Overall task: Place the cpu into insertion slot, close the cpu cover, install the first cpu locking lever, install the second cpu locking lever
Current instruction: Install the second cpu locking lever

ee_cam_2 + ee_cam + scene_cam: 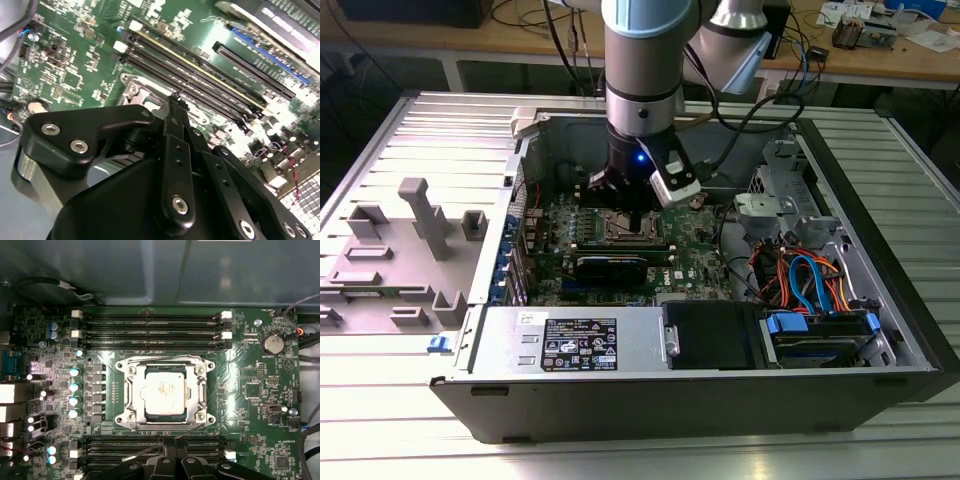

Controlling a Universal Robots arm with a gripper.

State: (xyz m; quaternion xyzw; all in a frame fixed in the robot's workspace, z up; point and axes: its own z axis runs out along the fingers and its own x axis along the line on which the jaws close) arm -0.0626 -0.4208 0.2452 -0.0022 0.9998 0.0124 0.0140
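I hang over the open computer case point(880, 330), which lies on its side on the bench point(410, 440), my fingers point(638, 222) lowered just above the green circuit board point(255, 385) so that I can reach the socket from straight overhead. In the first wrist view the cpu point(164, 394) already lies flat in the insertion slot point(165, 392), near the middle of the board between the two banks of long black memory slots point(150, 324). The cpu cover point(201, 390) is down around it, its silver frame ringing the chip and leaving the metal top showing through the cut-out, so the seating and closing look done to me. A thin wire lever point(186, 431) runs along the socket edge nearest my fingers; I cannot tell whether it is hooked home. My fingertips point(170, 445) look pressed together and empty, a narrow tip for pushing something as slim as that lever rather than gripping it. In the second wrist view the tip point(175, 100) hovers just off the socket corner, touching nothing that I can make out.
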